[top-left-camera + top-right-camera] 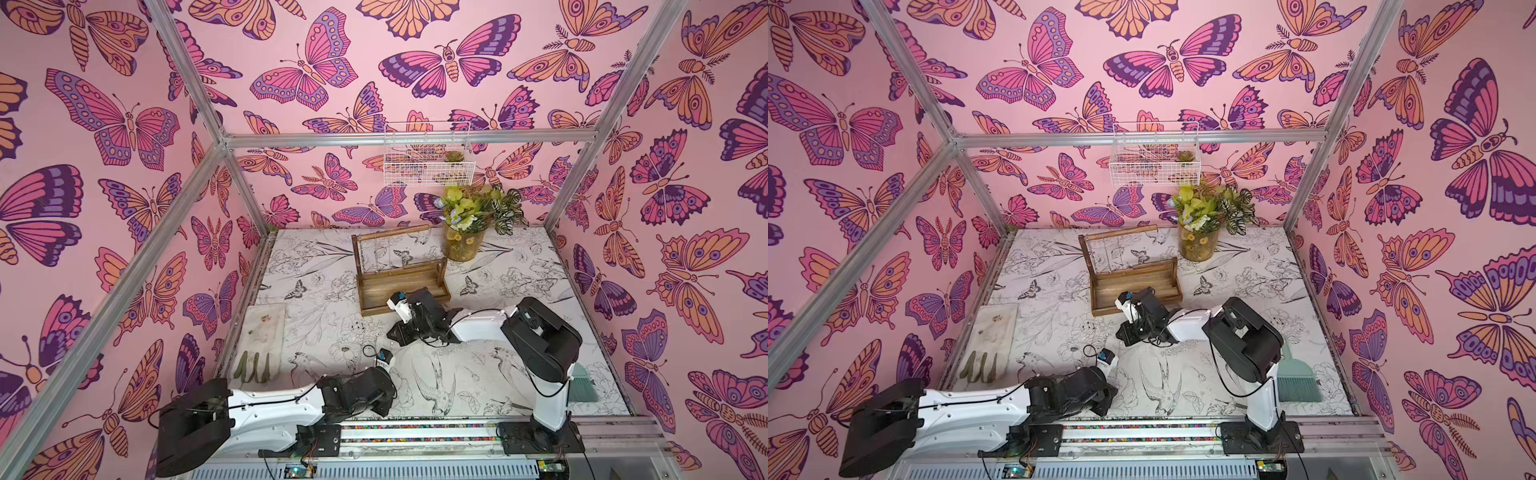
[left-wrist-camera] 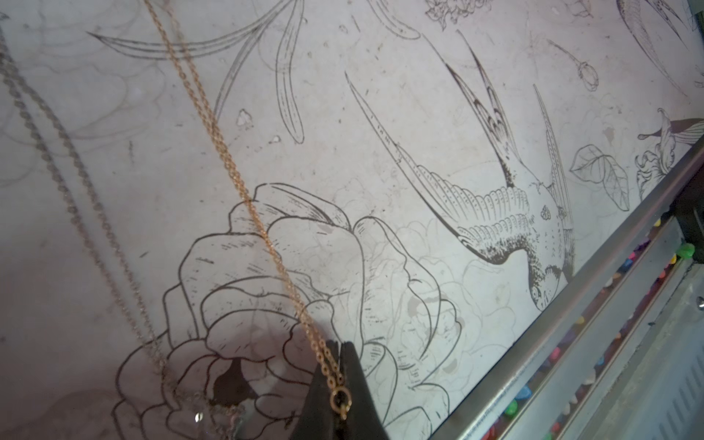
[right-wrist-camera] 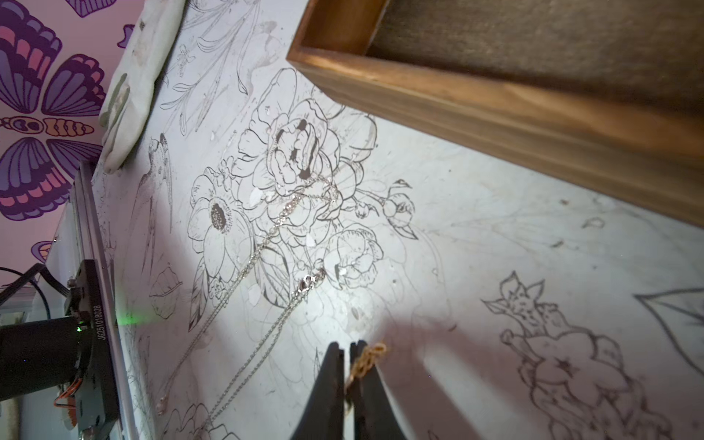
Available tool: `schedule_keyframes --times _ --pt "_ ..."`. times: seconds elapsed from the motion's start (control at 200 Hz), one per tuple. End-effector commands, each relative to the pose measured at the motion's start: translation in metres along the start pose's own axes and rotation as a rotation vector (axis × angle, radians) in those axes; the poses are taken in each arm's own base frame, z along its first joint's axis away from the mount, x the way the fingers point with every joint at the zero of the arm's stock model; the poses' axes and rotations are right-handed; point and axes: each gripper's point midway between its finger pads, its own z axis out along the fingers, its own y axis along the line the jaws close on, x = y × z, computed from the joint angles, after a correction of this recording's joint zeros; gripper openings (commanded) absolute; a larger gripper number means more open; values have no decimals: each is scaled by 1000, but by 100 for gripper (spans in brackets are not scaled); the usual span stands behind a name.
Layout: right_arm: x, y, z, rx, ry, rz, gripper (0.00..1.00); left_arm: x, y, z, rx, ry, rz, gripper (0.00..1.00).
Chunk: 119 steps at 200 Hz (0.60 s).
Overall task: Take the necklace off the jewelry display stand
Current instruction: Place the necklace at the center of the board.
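**Necklace off the stand, release pending**

The left claw (image 2: pixel 341 344) is pressed together on the gold necklace (image 2: pixel 228 167) beside its clasp, low over the tabletop (image 2: pixel 381 114). The right claw (image 3: pixel 347 348) shows a thin slit between its jaws, with gold links bunched at the tips; whether it grips them I cannot tell. The stand (image 1: pixel 395 291) sits just behind, clear of the chain. Removal looks done. What remains, I judge, is laying the necklace down and letting go.
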Motion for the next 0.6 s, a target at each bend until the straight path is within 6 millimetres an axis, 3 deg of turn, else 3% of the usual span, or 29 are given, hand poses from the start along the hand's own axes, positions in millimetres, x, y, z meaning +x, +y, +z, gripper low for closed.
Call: schedule_keyframes --times 0.0,0.17,0.33,0.591 --pt "5 -1 7 10 30 -9 22 7 6 1 -15 10 3 0" --pt "4 -2 5 20 22 -13 39 7 5 0 -11 11 6 0" --pt "1 -3 3 35 10 -16 41 8 5 0 -9 13 6 1" --pt "-4 1 -3 33 -7 -26 47 11 5 0 -9 25 4 15"
